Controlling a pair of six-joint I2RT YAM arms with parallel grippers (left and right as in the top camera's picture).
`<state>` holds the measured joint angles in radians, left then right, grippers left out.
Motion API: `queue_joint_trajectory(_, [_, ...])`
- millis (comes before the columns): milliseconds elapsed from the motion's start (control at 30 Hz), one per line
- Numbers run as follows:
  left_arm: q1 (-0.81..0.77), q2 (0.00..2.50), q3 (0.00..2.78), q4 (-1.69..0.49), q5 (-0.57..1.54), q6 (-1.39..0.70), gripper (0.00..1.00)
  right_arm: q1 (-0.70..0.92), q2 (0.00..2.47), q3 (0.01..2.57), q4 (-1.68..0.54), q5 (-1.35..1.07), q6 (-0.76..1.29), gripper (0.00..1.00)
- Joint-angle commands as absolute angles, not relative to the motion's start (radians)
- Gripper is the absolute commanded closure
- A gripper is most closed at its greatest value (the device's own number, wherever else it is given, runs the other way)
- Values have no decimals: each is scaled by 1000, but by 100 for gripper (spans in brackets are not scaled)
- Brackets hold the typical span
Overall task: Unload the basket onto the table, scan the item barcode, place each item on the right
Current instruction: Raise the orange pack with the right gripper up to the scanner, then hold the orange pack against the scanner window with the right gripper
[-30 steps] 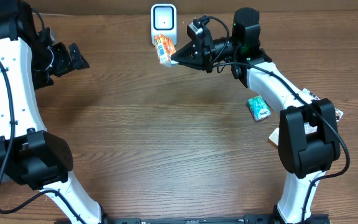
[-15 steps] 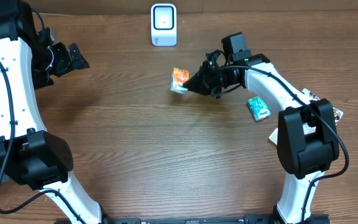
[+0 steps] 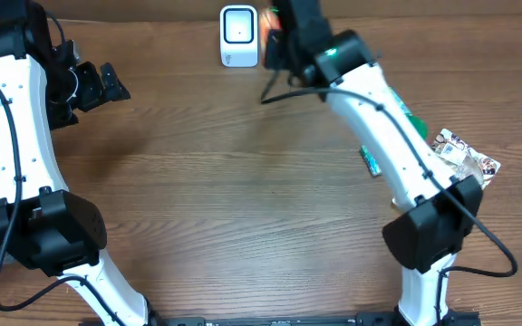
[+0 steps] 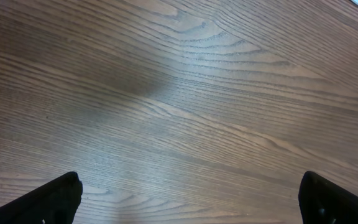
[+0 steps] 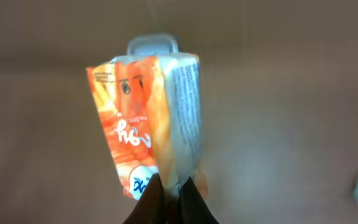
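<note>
1. Right gripper [image 5: 169, 188] was clamped tight on the lower edge of the orange snack packet [image 5: 143, 118], which stood upright ahead of the fingertips, off the table.
2. Packet was held just to the right of the white scanner [image 3: 238, 36], which lay flat at the far edge of the table [image 3: 243, 208]. In the right wrist view the scanner's top showed just behind the packet's upper edge.
3. Judgement: the edge grip left the printed faces uncovered, and the raised hold served to present one face to the scanner window.
4. Whether the barcode itself faced the scanner could not be established, as the print was blurred.
5. Left gripper [image 3: 109, 83] stood with jaws wide and empty above bare wood at the far left, well apart from the scanner. Judgement: it was parked clear of the working arm.
6. Surface was brown wood-grain laminate. A green packet [image 3: 371, 161] lay partly hidden beneath the right arm [image 3: 379, 109], and a patterned packet [image 3: 465, 154] lay near the right edge. Both were well apart from the scanner.
7. Room: only a pale strip showed beyond the table's far edge.
</note>
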<state>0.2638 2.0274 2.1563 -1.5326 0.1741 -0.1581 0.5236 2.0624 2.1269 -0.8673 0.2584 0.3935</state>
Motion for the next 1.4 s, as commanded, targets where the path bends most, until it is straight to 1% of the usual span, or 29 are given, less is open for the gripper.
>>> queue_joint_trajectory(0, [267, 2015, 2170, -1532, 171, -164, 0, 626, 2057, 2156, -682, 747, 149, 96])
queue_joint_trajectory(100, [267, 2015, 2170, -1532, 171, -164, 0, 677, 2111, 2156, -434, 853, -77, 96])
queue_joint_trajectory(267, [267, 2015, 2170, -1532, 171, -164, 0, 683, 2245, 2155, -124, 850, -434, 96])
queue_joint_trajectory(367, [267, 2015, 2170, -1532, 171, -164, 0, 669, 2320, 2155, -35, 791, -617, 96])
queue_joint_trajectory(433, [267, 2015, 2170, -1532, 171, -164, 1, 659, 2362, 2155, -9, 750, -700, 96])
queue_joint_trajectory(467, [267, 2015, 2170, -1532, 171, -164, 1, 649, 2406, 2154, 6, 708, -773, 96])
queue_joint_trajectory(600, [267, 2015, 2170, -1532, 171, -164, 0, 632, 2478, 2154, 15, 662, -875, 96])
queue_joint_trajectory(733, [267, 2015, 2170, -1532, 171, -164, 1, 627, 2524, 2154, 19, 659, -921, 96])
queue_joint_trajectory(1000, [267, 2015, 2170, -1532, 171, -164, 1, 628, 2535, 2151, 2, 652, -916, 96])
queue_joint_trajectory(1267, [267, 2015, 2170, -1532, 171, -164, 1, 606, 2547, 2148, -25, 641, -830, 96])
queue_joint_trajectory(1367, [267, 2015, 2170, -1532, 171, -164, 0, 594, 2550, 2148, -35, 596, -805, 96])
